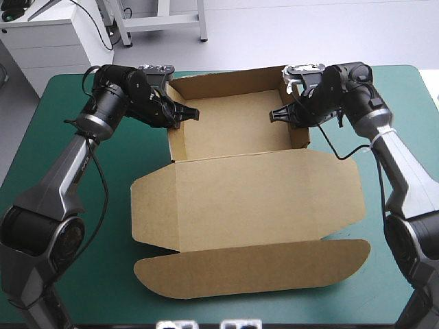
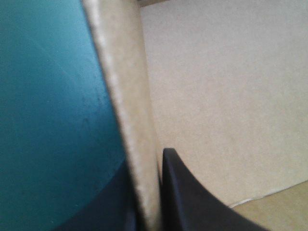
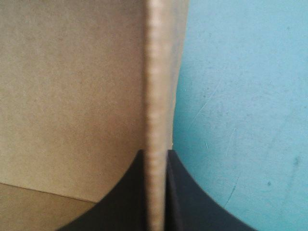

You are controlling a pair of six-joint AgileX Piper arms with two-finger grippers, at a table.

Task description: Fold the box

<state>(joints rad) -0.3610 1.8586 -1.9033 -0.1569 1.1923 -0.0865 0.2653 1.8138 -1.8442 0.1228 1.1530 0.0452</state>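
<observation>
The brown box [image 1: 240, 192] stands as an open tray at the far middle of the table, its walls raised and its lid lying flat toward the near edge. My left gripper [image 1: 180, 115] is shut on the box's left wall [image 2: 130, 120], one black finger on each face of the board. Opposite it, my right gripper [image 1: 287, 115] is shut on the box's right wall [image 3: 156, 110] in the same way. Each wrist view shows the wall edge-on between the fingers, with the tray's inside on one side and teal-green cover on the other.
The lid's long tuck flap [image 1: 254, 269] reaches close to the table's near edge. Bare teal-green cover [image 1: 82, 226] lies on both sides of the box. A white cabinet [image 1: 41, 34] stands beyond the far left corner.
</observation>
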